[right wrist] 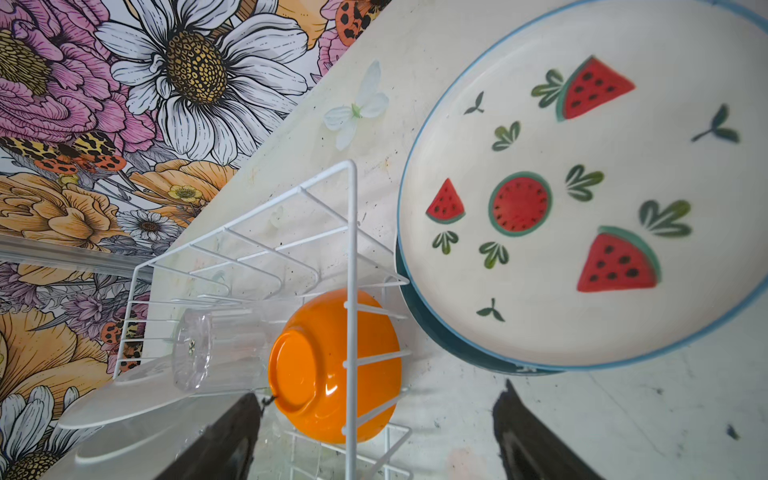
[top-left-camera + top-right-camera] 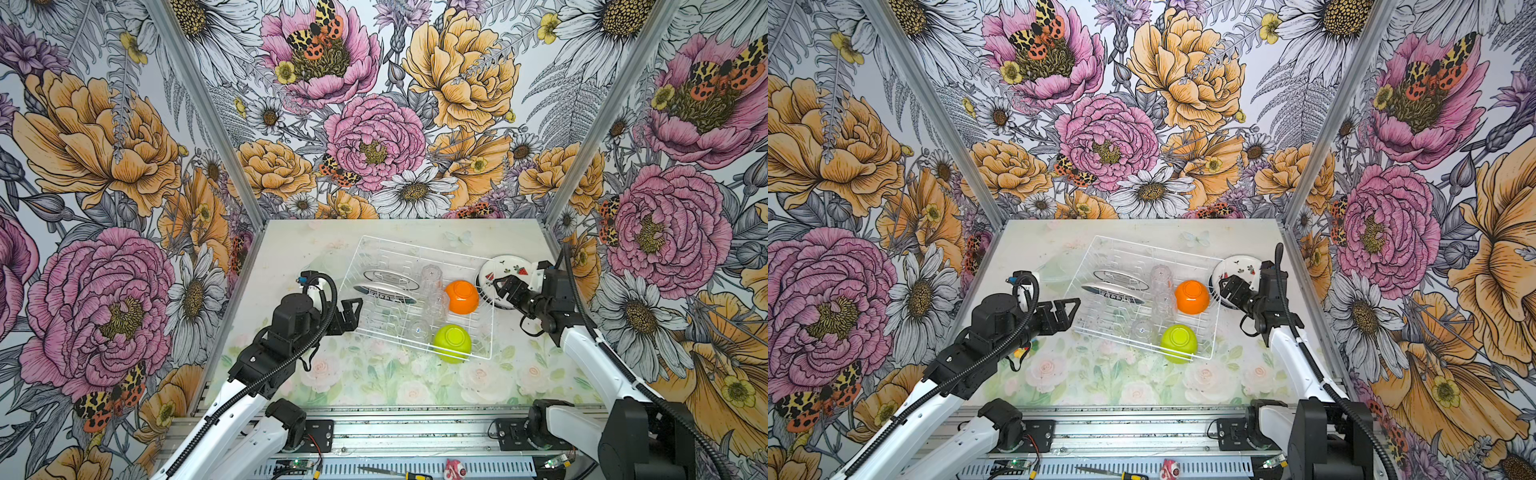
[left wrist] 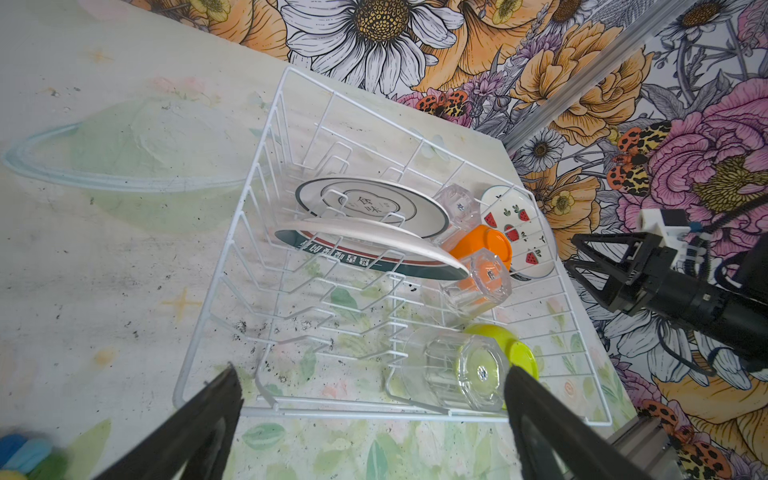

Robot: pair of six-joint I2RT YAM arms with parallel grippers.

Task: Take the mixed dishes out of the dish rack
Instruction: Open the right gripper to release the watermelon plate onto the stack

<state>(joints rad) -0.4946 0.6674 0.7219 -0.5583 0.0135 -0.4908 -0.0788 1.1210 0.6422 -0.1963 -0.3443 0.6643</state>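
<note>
White dish rack point(image 2: 386, 253) angled; watermelon plate point(image 2: 509, 266) just outside right rim.

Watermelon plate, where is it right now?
In both top views the watermelon plate lies right of the dish rack, outside its wall beside the orange bowl, just beyond the open right gripper.

1. The table point(image 2: 374, 386) has a pale top printed with roses and leaves, and dark specks are scattered on it.
2. A white butterfly motif point(image 1: 357, 110) lies flat near its far edge.
3. Wallpaper point(image 2: 374, 137) of big pink and orange blooms, daisies and moths covers three walls.
4. A screwdriver point(image 2: 409, 474) lies on the slotted metal strip point(image 2: 332, 469) in front, near a small pink object point(image 2: 454, 469).
</note>
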